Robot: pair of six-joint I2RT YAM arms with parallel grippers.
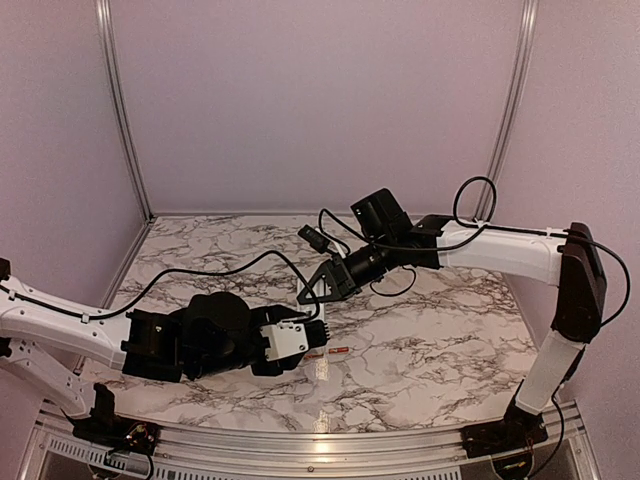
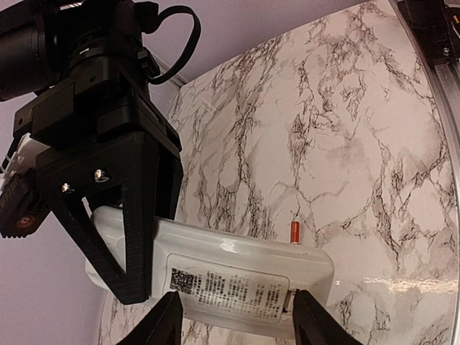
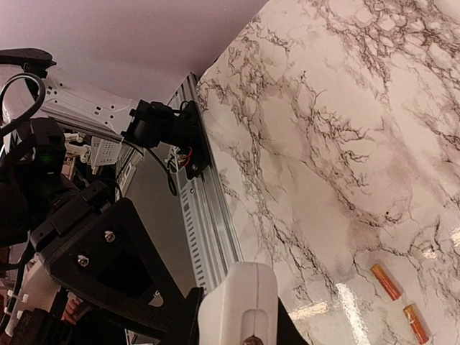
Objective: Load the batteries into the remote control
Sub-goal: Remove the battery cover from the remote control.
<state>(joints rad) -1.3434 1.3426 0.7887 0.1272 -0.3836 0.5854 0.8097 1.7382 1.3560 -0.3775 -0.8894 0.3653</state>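
The white remote control (image 2: 237, 266) hangs in the air with its labelled back toward the left wrist camera. My right gripper (image 1: 312, 300) is shut on its left end, and its black fingers (image 2: 140, 215) straddle that end. In the right wrist view the remote's end (image 3: 241, 295) sits between those fingers. My left gripper (image 2: 237, 305) is open, with its tips at the remote's lower edge, either side of the label. Two orange-red batteries (image 3: 386, 282) (image 3: 415, 323) lie on the marble table. One battery (image 2: 295, 232) shows just past the remote, and one shows in the top view (image 1: 338, 351).
The marble table (image 1: 430, 330) has purple walls on three sides. An aluminium rail (image 3: 208, 215) runs along its near edge, with a cable clamp (image 3: 162, 129) on it. A black cable (image 1: 210, 270) from the left arm loops over the table.
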